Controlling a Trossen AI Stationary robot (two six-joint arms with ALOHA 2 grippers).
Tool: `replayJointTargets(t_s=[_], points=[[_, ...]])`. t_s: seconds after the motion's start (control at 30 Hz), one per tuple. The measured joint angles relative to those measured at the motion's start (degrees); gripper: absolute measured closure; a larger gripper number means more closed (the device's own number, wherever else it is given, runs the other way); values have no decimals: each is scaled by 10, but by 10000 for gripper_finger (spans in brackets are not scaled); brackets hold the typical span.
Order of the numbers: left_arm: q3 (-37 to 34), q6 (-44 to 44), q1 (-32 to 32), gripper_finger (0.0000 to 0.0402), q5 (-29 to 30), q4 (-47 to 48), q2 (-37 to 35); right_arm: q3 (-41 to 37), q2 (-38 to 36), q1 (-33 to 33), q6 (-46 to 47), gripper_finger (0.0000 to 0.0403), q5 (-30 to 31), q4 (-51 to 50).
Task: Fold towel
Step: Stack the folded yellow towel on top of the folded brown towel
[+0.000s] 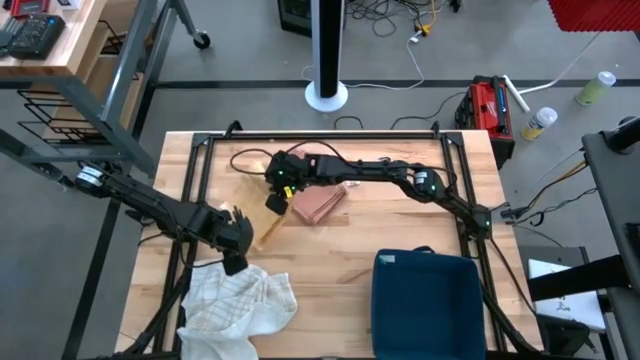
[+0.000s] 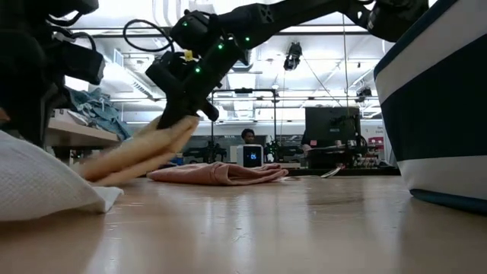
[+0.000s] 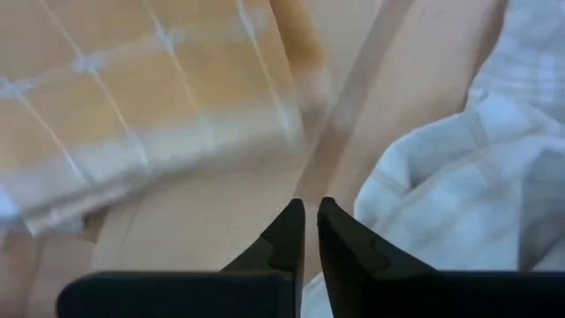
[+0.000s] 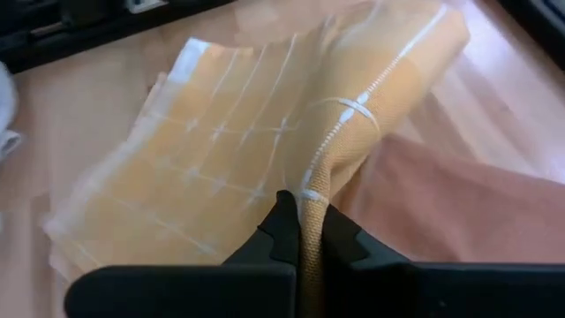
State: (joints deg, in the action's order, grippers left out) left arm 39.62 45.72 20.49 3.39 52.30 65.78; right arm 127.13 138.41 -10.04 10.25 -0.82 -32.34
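One orange towel (image 4: 265,150) with pale grid lines is hanging in a slant over the middle-left of the table (image 1: 330,290), its upper edge lifted and its lower end trailing down toward the wood near the left arm. I am seeing the right gripper (image 4: 305,225) pinching a fold of that towel, fingers closed tight on the cloth. In the high view that gripper (image 1: 277,200) is reaching across from the right side to the table's centre, just beside a folded pink cloth (image 1: 318,203) lying flat behind it.

The left gripper (image 3: 311,231) is sitting low over the wood between the orange towel's trailing end and a crumpled white checked cloth (image 1: 238,303). Its fingers are standing nearly together with only a thin gap, and nothing is showing between them. From above, that gripper (image 1: 233,250) is hovering just at the white cloth's upper edge, near the table's left front.

A dark blue bin (image 1: 428,303) is occupying the right front of the table, well apart from the towels. Beyond the table, a red toolbox (image 1: 490,108) is resting on the floor.
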Motion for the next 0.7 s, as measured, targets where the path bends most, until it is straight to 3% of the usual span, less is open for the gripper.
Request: replayJointTargets(t_s=[0.43,0.7], points=[[0,-4,0,310,66,-2,0,0,-5,1,-10,403,17,-13],[0,-15,0,310,154,2,0,0,-64,3,-30,403,14,-74]])
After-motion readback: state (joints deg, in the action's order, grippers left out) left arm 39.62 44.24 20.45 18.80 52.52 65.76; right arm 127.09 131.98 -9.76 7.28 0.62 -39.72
